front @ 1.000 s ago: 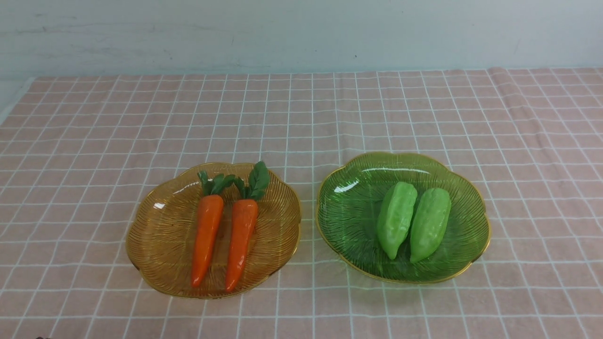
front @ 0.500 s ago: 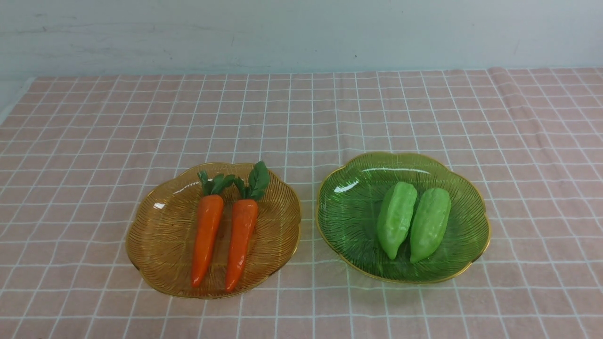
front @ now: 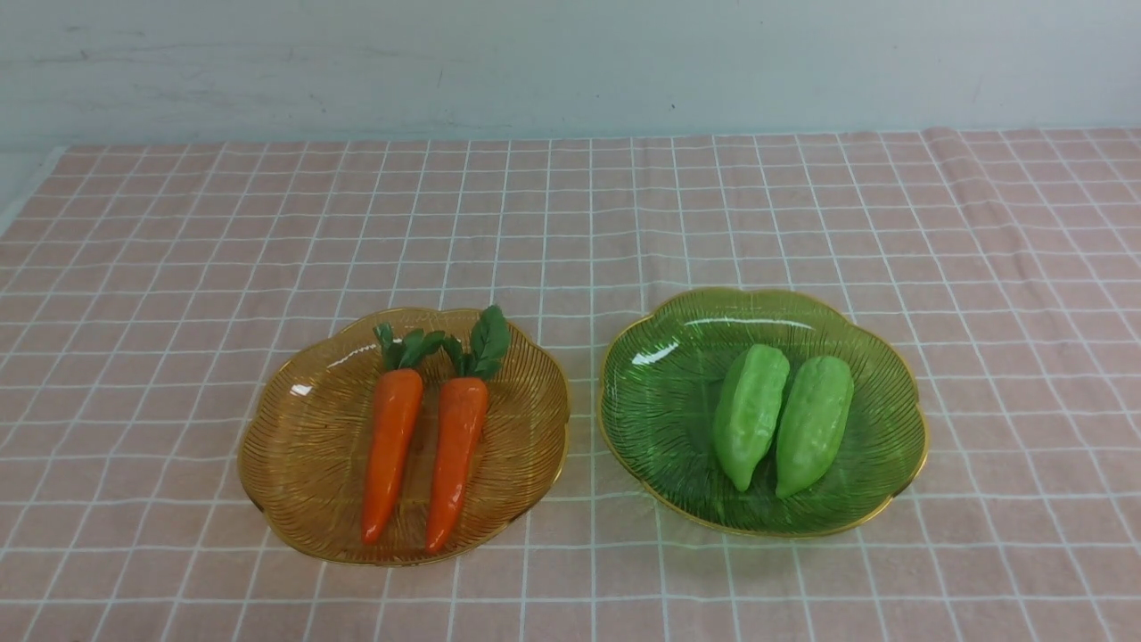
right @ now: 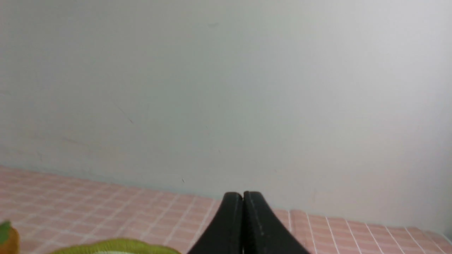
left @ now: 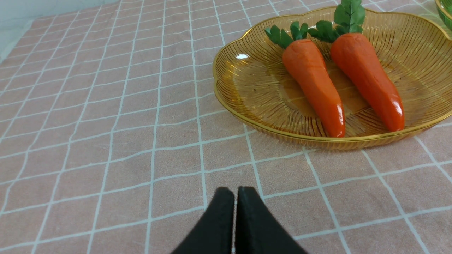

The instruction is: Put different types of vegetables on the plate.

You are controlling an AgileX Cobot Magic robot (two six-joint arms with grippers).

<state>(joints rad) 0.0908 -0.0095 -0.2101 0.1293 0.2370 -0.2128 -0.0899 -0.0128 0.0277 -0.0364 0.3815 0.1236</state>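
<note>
I see an amber plate (front: pixel 294 446) on the left of the pink checked cloth (front: pixel 570 214), holding two carrots (front: pixel 390 450) (front: pixel 456 459) side by side, leafy tops toward the far side. A green plate (front: pixel 664 401) sits just beside it on the right, holding two gourds (front: pixel 749 415) (front: pixel 813 423) touching each other. My left gripper (left: pixel 235 192) has its fingers pressed together, empty, over bare cloth near the amber plate. My right gripper (right: pixel 243 195) is likewise closed on nothing, facing the far wall (right: pixel 226 88).
</note>
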